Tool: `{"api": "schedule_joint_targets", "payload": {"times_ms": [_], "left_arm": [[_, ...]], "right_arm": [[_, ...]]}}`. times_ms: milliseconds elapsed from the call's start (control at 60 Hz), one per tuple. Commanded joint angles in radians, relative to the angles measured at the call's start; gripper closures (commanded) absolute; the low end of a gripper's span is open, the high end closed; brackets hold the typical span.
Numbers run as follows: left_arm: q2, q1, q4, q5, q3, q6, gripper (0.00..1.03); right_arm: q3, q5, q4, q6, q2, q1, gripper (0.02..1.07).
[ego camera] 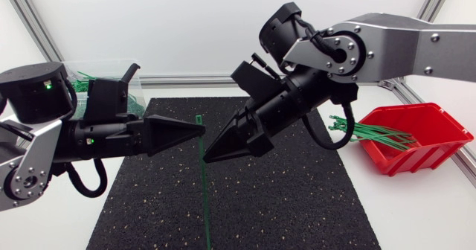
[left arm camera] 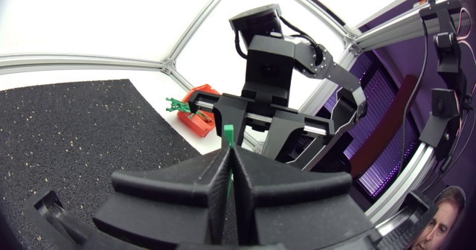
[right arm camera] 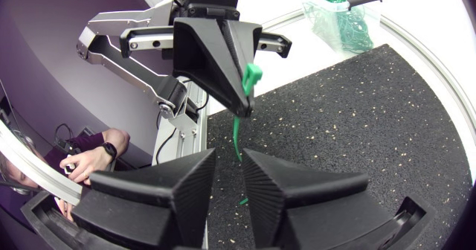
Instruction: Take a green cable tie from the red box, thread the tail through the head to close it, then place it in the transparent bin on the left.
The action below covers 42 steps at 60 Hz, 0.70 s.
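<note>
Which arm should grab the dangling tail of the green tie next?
Right. The right pincer is open and empty, close beside the hanging tie. The left pincer is shut on the tie near its head.

This is a robotics lab bench set up for a handling trial, not a home or a shop. A white table (ego camera: 416,213) has bare aluminium rails (ego camera: 186,79) along its far edge, and a black speckled mat (ego camera: 282,198) covers its middle. The left arm (ego camera: 30,157) and right arm (ego camera: 401,45) come in over the table's side edges, with exposed bolts and cables, and a green lamp (ego camera: 48,85) is lit on the left one. Stock sits in workshop containers: a red box (ego camera: 446,127) of green ties (ego camera: 372,135) at the right edge and a clear bin (ego camera: 104,70) at the far left corner. The left gripper (ego camera: 202,129) pinches one tie (ego camera: 203,183) over the mat.
</note>
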<state>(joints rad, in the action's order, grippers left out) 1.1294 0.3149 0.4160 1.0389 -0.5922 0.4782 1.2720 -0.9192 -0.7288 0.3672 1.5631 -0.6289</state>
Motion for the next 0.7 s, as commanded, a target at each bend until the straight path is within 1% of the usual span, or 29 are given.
{"api": "schedule_joint_targets", "payload": {"times_ms": [0,33,100,117,133,150,167,183,200,250,383,433,450,500,533,583,650,683], "left_arm": [[0.023,-0.028,-0.02,0.026,-0.067,0.043,0.99],[0.032,-0.039,-0.039,0.03,-0.086,0.051,0.99],[0.046,-0.056,-0.063,0.047,-0.112,0.059,0.99],[0.05,-0.059,-0.066,0.047,-0.118,0.065,0.99],[0.058,-0.063,-0.069,0.052,-0.126,0.076,0.99],[0.061,-0.066,-0.071,0.055,-0.13,0.079,0.99],[0.067,-0.073,-0.075,0.058,-0.138,0.085,0.99],[0.072,-0.076,-0.082,0.059,-0.146,0.091,0.99],[0.081,-0.079,-0.088,0.061,-0.155,0.099,0.99],[0.104,-0.083,-0.111,0.066,-0.176,0.106,0.99],[0.15,-0.105,-0.16,0.079,-0.216,0.109,0.99],[0.165,-0.111,-0.181,0.084,-0.23,0.109,0.99],[0.171,-0.114,-0.189,0.084,-0.238,0.109,0.99],[0.185,-0.125,-0.209,0.089,-0.251,0.109,0.99],[0.194,-0.131,-0.221,0.098,-0.259,0.109,0.99],[0.216,-0.143,-0.249,0.116,-0.278,0.109,0.99],[0.237,-0.157,-0.272,0.136,-0.294,0.111,0.99],[0.25,-0.162,-0.284,0.15,-0.305,0.111,0.99]], "right_arm": [[-0.026,0.005,0.002,0.016,-0.029,0.035,0.43],[-0.023,0.005,0.0,0.015,-0.031,0.06,0.38],[-0.016,0.016,-0.003,0.041,-0.026,0.083,0.38],[-0.014,0.022,-0.006,0.055,-0.025,0.089,0.37],[-0.014,0.031,-0.008,0.076,-0.025,0.092,0.31],[-0.016,0.034,-0.008,0.102,-0.025,0.095,0.21],[-0.016,0.039,-0.009,0.134,-0.026,0.094,0.08],[-0.016,0.039,-0.009,0.161,-0.026,0.095,0.03],[-0.017,0.039,-0.009,0.182,-0.028,0.095,0.05],[-0.02,0.039,-0.009,0.233,-0.031,0.094,0.05],[-0.031,0.04,-0.009,0.288,-0.031,0.09,0.05],[-0.033,0.056,-0.015,0.291,-0.028,0.092,0.05],[-0.034,0.079,-0.018,0.294,-0.025,0.09,0.05],[-0.039,0.198,-0.018,0.342,-0.023,0.08,0.05],[-0.051,0.267,0.009,0.361,-0.026,0.075,0.05],[-0.071,0.31,0.06,0.363,-0.034,0.078,0.05],[-0.062,0.378,0.066,0.357,-0.031,0.081,0.05],[-0.054,0.387,0.062,0.36,-0.029,0.086,0.05]]}}
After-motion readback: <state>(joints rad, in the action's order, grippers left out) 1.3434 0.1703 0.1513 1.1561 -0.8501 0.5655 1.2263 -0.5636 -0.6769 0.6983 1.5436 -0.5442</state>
